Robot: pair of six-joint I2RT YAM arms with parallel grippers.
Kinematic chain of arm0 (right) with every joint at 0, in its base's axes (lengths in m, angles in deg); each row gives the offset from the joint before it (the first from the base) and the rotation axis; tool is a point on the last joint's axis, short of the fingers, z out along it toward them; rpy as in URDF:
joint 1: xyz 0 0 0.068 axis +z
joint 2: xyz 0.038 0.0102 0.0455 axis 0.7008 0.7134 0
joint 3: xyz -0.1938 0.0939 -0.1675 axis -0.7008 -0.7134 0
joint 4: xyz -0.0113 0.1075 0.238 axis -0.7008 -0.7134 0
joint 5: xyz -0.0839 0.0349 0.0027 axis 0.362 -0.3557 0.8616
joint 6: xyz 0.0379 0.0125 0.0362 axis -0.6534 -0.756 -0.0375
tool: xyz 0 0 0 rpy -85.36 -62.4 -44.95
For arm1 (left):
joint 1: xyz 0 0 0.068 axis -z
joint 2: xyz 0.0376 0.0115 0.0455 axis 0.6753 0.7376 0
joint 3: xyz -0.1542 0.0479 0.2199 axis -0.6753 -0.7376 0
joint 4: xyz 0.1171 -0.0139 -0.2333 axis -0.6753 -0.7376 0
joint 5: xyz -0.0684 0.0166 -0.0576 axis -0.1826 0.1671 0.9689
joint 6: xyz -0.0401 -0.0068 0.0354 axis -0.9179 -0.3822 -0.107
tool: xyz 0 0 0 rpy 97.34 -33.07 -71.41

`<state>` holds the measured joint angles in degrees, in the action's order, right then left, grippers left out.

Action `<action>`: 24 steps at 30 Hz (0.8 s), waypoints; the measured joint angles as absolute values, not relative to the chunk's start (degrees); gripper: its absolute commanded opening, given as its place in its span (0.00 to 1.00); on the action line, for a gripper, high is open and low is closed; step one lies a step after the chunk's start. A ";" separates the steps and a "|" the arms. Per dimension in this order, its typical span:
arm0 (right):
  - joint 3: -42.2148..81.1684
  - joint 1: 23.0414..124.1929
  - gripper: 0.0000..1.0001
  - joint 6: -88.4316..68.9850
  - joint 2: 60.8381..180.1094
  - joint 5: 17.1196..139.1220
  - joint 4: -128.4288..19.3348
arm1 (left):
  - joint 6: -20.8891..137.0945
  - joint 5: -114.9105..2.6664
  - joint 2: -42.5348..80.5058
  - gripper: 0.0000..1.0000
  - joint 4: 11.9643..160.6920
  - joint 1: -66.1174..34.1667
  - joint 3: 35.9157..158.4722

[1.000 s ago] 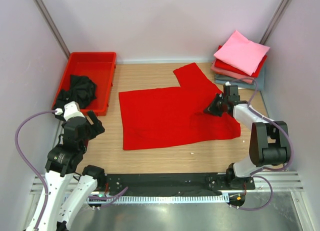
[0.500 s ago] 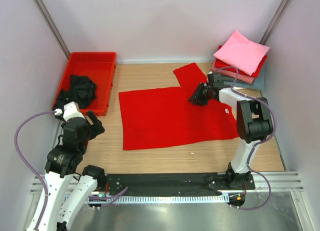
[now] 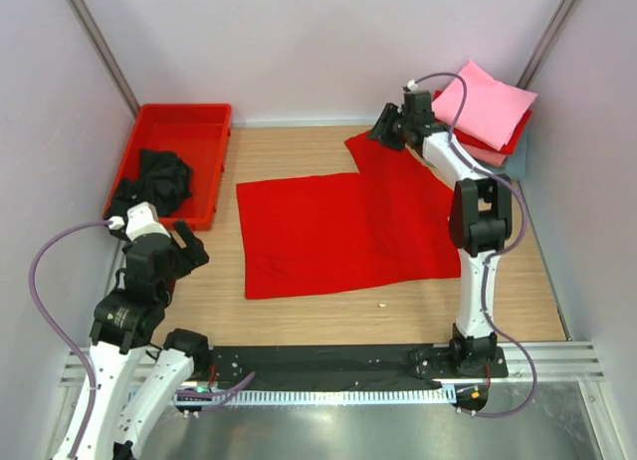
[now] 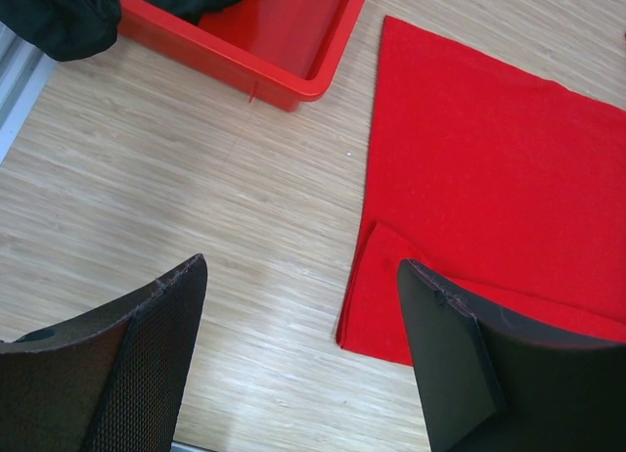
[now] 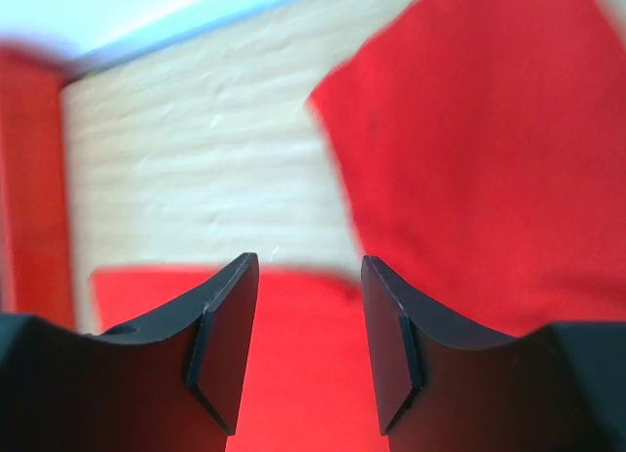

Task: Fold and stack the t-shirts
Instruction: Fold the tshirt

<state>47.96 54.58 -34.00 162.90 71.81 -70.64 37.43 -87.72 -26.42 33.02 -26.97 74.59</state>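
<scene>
A bright red t-shirt (image 3: 348,226) lies spread flat mid-table, one sleeve pointing to the far side. My right gripper (image 3: 385,133) hovers over that far sleeve's tip, open and holding nothing; in the right wrist view its jaws (image 5: 308,276) stand apart above red cloth (image 5: 479,158). My left gripper (image 3: 184,246) hangs open at the near left, clear of the shirt; in the left wrist view (image 4: 303,276) it frames bare wood beside the shirt's folded corner (image 4: 489,149). A black t-shirt (image 3: 154,181) lies crumpled in the tray. Folded t-shirts are stacked at the back right, a pink one (image 3: 483,102) on top.
A rigid red plastic tray (image 3: 184,115) stands at the far left, its corner also in the left wrist view (image 4: 284,80). White walls close in the back and both sides. A small pale speck (image 3: 381,305) lies on the wood near the shirt's front edge.
My right gripper has opened, let go of the red shirt's right side and swung away to the far sleeve. The left arm has not moved.
</scene>
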 measured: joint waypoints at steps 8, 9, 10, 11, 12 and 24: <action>77.18 54.80 0.89 -28.21 186.61 83.08 -74.62 | 37.52 -87.30 -26.42 0.79 33.31 -27.32 74.39; 79.06 54.95 0.91 -27.12 188.38 85.01 -74.88 | 37.59 -87.26 -26.42 0.79 33.37 -27.40 74.39; 80.02 55.12 0.92 -25.85 189.36 86.73 -75.01 | 37.65 -87.13 -26.42 0.79 33.40 -27.69 74.37; 80.44 55.32 0.94 -24.45 189.80 88.92 -75.08 | 37.74 -86.82 -26.42 0.79 33.42 -28.13 74.37; 80.59 55.58 0.95 -23.79 189.95 89.88 -75.08 | 37.85 -86.62 -26.42 0.79 33.46 -28.65 74.37; 91.80 57.22 1.00 -12.27 195.48 102.17 -68.96 | 38.68 -85.20 -26.42 0.79 34.29 -30.51 74.26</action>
